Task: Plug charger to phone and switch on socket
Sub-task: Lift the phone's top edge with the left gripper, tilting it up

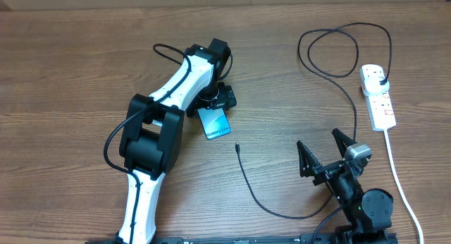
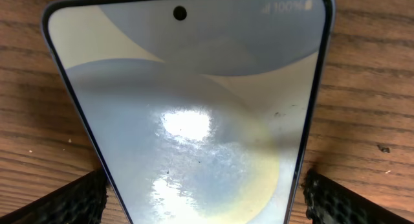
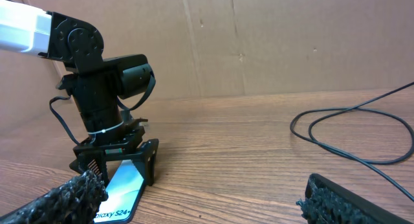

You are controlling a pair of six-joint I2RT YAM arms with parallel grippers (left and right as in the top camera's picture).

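Item one, for your handling: the slim black-edged smartphone with a blue-to-white screen [image 1: 214,123] lies face up on the brown wood-grain table [image 1: 84,46], left of centre. The left claw [image 1: 213,106] stands spread astride its far end, one finger on each long edge, pinching nothing. Judge the phone rigid, glossy and apt to slide, so brace it by the edges, never the glass. Item two: the long thin black charger cable [image 1: 243,166], limp and light, trails across the middle, its small connector tip [image 1: 238,147] free just right of the phone; take it right behind the tip. Its white plug [image 1: 381,80] sits in the white oblong power strip [image 1: 377,97] at far right. The right claw [image 1: 323,151] hangs spread and empty near the front edge.
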